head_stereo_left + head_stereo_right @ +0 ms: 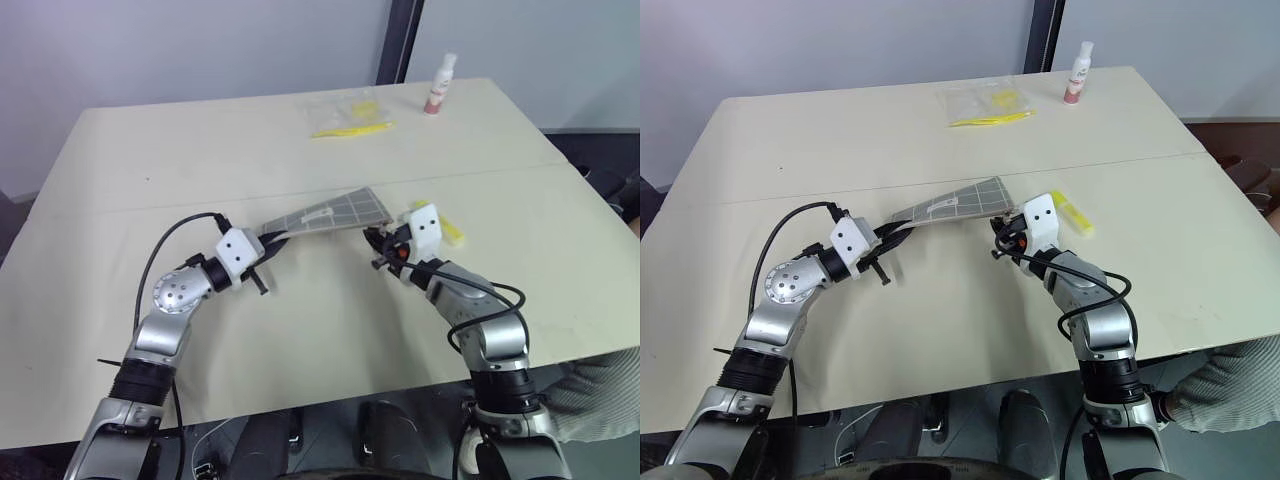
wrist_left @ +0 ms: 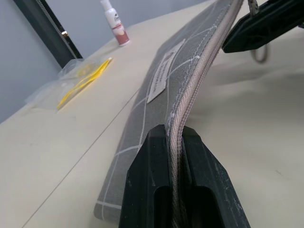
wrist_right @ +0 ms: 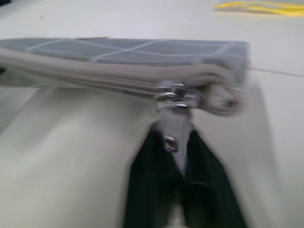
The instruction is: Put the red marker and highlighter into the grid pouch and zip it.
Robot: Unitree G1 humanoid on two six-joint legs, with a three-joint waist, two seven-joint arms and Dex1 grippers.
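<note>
While clamped at its left end by the left claw (image 2: 176, 156), grid pouch (image 1: 335, 212) held off the surface (image 1: 300, 330); right claw (image 3: 178, 161) pinched on zipper pull (image 3: 175, 137).

The grid pouch (image 1: 330, 213) sits mid-frame above the table (image 1: 150, 170), between both arms. The highlighter (image 1: 452, 233) lies to its right. A plastic bag (image 1: 345, 113) and bottle (image 1: 439, 85) lie at upper right.
</note>
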